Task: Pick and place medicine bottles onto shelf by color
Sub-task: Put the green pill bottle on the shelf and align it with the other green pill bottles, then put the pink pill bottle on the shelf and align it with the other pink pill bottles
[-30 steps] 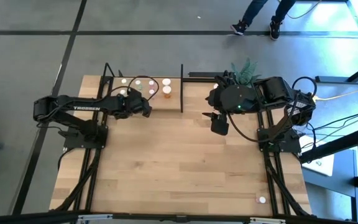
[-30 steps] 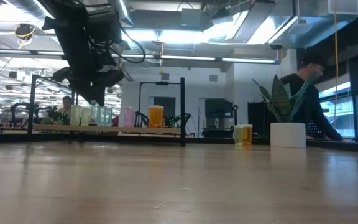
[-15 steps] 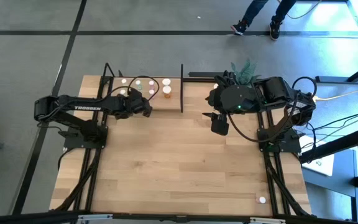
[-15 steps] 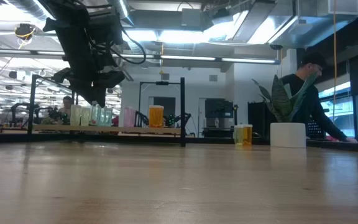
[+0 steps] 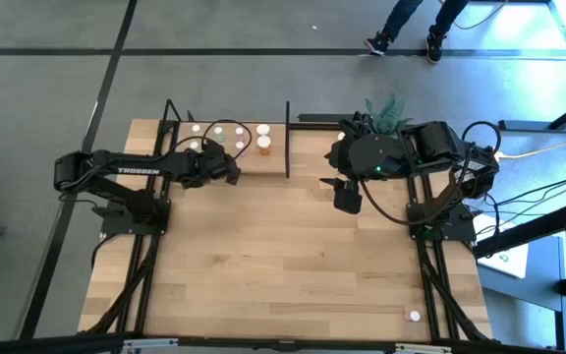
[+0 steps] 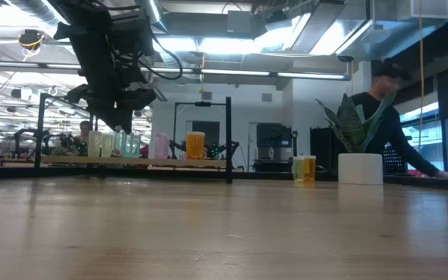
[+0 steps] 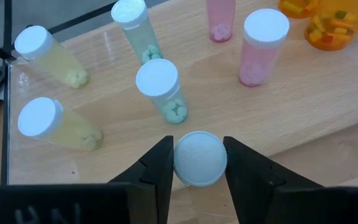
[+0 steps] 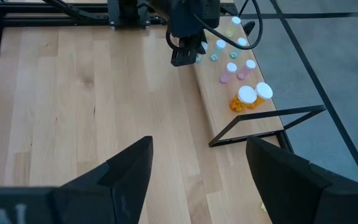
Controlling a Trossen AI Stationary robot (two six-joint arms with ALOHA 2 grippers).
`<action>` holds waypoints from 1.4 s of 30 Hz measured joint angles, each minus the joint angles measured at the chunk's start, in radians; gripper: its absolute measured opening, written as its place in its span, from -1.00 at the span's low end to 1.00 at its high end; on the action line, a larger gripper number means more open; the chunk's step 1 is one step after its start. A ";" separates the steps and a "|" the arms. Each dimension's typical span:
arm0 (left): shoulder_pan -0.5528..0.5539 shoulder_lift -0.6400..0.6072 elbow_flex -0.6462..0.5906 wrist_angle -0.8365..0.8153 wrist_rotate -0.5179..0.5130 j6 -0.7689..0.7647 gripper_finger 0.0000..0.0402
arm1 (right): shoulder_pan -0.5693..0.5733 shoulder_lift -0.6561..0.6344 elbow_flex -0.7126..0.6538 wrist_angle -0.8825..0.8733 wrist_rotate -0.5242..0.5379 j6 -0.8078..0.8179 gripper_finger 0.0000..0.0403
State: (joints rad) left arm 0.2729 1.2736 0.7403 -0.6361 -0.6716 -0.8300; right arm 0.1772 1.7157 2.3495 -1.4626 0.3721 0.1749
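Over the shelf, left gripper jaws clamp a white-capped bottle; right gripper jaws gape wide.

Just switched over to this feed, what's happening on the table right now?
The left gripper is over the shelf with its fingers shut on a white-capped bottle, beside the green bottles standing there. Yellowish, pink and orange bottles are also on the shelf. The right gripper hangs open over the bare table, holding nothing. One bottle sits alone at the table's near right corner.
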 joint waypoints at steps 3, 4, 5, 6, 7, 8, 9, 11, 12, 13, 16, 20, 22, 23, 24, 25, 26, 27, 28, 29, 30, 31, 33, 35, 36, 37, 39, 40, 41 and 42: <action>0.000 0.000 0.000 0.000 0.000 0.000 -0.42 | 0.000 0.000 0.000 0.000 0.000 0.000 0.29; 0.000 0.000 0.000 0.000 0.000 0.000 -0.43 | 0.000 0.000 0.000 0.000 0.000 0.000 0.29; 0.000 0.000 0.000 0.000 0.000 0.000 -0.43 | 0.000 0.000 0.000 0.000 0.000 0.000 0.29; 0.000 0.000 0.000 0.000 0.000 0.000 -0.43 | 0.000 0.000 0.000 0.000 0.000 0.000 0.29; 0.000 0.000 0.000 0.000 0.000 0.001 -0.43 | 0.000 0.000 0.000 0.000 0.000 0.000 0.29; 0.000 0.000 0.000 0.000 0.000 0.002 -0.42 | 0.000 0.000 0.000 0.000 0.000 0.000 0.29; 0.000 0.000 0.000 0.000 0.000 0.000 -0.41 | 0.000 0.000 0.000 0.000 0.000 0.000 0.29; 0.002 0.000 0.000 0.000 0.000 -0.002 -0.39 | 0.000 0.000 0.000 0.000 0.000 0.000 0.29; 0.003 0.000 0.000 0.000 0.000 -0.002 -0.39 | 0.000 0.000 0.000 0.000 0.000 0.000 0.29; 0.004 0.000 0.000 0.000 -0.001 -0.002 -0.38 | 0.000 0.000 0.000 0.000 0.000 0.000 0.29; 0.004 0.000 0.000 0.000 -0.001 -0.003 -0.35 | 0.000 0.000 0.000 0.000 0.001 0.000 0.29; 0.004 0.000 0.000 0.000 -0.001 -0.004 -0.30 | 0.000 0.000 0.000 0.000 0.001 0.000 0.29; 0.006 0.000 0.000 0.000 -0.001 -0.005 -0.28 | 0.000 0.000 0.000 0.000 0.001 0.000 0.29; 0.007 0.000 0.000 0.000 -0.001 -0.005 -0.26 | 0.000 0.000 0.000 0.000 0.001 0.000 0.29; 0.007 0.000 0.000 0.000 -0.001 -0.005 -0.25 | 0.000 0.000 0.000 0.000 0.001 0.000 0.29; 0.007 0.000 0.000 0.000 -0.001 -0.005 -0.24 | 0.000 0.000 0.000 0.000 0.001 0.000 0.29; 0.006 0.000 0.000 0.000 -0.001 -0.005 -0.24 | 0.000 0.000 0.000 0.000 0.001 0.000 0.29; 0.006 0.000 0.000 0.000 -0.001 -0.005 -0.24 | 0.000 0.000 0.000 0.000 0.001 0.000 0.29; 0.006 0.000 0.000 0.000 -0.001 -0.005 -0.24 | 0.000 0.000 0.000 0.000 0.001 0.000 0.29; 0.006 0.000 0.000 0.000 -0.001 -0.005 -0.24 | 0.000 0.000 0.000 0.000 0.001 0.000 0.29; 0.006 0.000 0.000 0.000 -0.001 -0.005 -0.24 | 0.000 0.000 0.000 0.000 0.001 0.000 0.29; 0.006 0.000 0.000 0.000 -0.001 -0.005 -0.24 | 0.000 0.000 0.000 0.000 0.001 0.000 0.29; 0.006 0.000 0.000 0.000 -0.001 -0.001 -0.24 | 0.000 0.000 0.000 0.000 0.001 0.000 0.29; 0.006 0.000 0.000 0.000 -0.001 0.000 -0.24 | 0.000 0.000 0.000 0.000 0.001 0.000 0.29; 0.006 0.000 0.000 0.000 -0.001 0.000 -0.24 | 0.000 0.000 0.000 0.000 0.001 0.000 0.29; 0.006 0.000 0.000 0.000 -0.001 0.000 -0.25 | 0.000 0.000 0.000 0.000 0.001 0.000 0.29; 0.006 0.000 0.000 0.000 -0.001 0.001 -0.25 | 0.000 0.000 0.000 0.000 0.001 0.000 0.29; 0.006 -0.001 0.000 0.000 -0.001 0.001 -0.25 | 0.000 0.000 0.000 0.000 0.001 0.000 0.29; 0.006 -0.004 0.000 0.000 0.000 0.002 -0.25 | 0.000 0.000 0.000 0.000 0.001 0.000 0.29; 0.006 -0.006 0.001 0.000 0.000 0.002 -0.25 | 0.000 0.000 0.000 0.000 0.001 0.000 0.29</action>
State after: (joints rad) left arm 0.2794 1.2673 0.7411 -0.6358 -0.6720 -0.8283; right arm 0.1769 1.7157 2.3493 -1.4628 0.3729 0.1749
